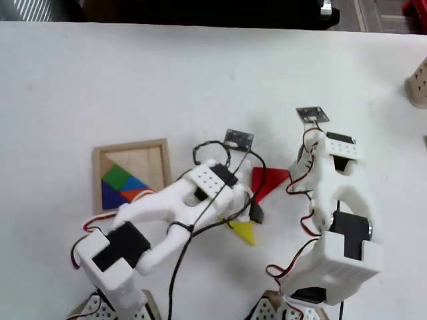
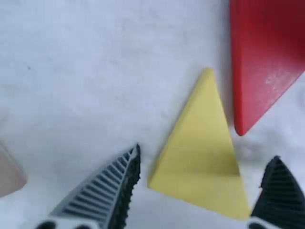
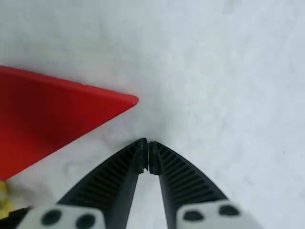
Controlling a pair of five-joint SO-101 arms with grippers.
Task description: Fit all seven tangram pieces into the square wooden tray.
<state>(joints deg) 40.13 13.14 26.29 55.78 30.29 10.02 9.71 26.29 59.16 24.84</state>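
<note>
The tray sits left on the table, a few pieces in it. Right of it the smaller triangle lies between the fingers of the left gripper, the larger triangle just behind, the right gripper beside its right corner

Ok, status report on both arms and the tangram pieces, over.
Left jaws open, either side of yellow triangle. Right jaws shut, at tip of red triangle. Red close beside yellow. Tray partly filled.

White table, tan perforated object at its right edge
</note>
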